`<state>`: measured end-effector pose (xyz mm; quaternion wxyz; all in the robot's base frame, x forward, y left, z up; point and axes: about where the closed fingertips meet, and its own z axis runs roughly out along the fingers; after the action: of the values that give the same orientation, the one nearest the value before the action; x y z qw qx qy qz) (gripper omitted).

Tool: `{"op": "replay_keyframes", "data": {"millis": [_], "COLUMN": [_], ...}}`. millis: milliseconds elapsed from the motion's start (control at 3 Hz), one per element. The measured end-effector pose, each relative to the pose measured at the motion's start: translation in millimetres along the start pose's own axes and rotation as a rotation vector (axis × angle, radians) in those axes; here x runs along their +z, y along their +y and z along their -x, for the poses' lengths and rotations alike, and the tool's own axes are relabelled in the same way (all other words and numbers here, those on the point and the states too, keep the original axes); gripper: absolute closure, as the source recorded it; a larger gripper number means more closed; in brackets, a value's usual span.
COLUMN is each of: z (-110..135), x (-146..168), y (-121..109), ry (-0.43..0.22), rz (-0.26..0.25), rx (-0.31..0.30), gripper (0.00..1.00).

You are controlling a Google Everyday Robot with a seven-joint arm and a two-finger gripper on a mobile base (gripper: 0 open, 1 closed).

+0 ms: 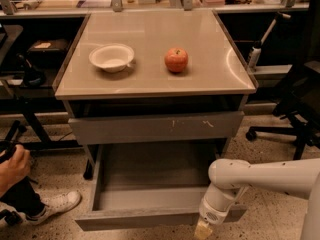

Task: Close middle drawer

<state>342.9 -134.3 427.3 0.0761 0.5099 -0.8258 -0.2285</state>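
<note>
You've a white bowl [112,58] at left on the cabinet top [150,34], a red apple [176,60] to its right, apart; a black office chair [298,109] stands at right.

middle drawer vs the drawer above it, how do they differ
The middle drawer is pulled far out, its grey inside on show; the top drawer shows only its front. The middle drawer's front is low and plain; the top drawer's is taller, with small white scratches. The gripper sits low at the middle drawer's front right corner, not at the top drawer. Both are grey and have no handles.
</note>
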Motion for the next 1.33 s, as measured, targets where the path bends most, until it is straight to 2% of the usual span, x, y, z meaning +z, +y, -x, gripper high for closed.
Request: {"op": "replay_keyframes", "data": {"millis": [667,1000,1333], "z": [5.4,15.0,15.2], "x": [-10.8,-19.8,-19.6], "y": [-33.7,-55.7,-55.8], "ry": [-0.053,-0.119,-0.119], "rz": [-0.170,-0.243,-0.243], "rx": [0.141,0.211,0.211], "gripper": [1.00,1.00,1.00]}}
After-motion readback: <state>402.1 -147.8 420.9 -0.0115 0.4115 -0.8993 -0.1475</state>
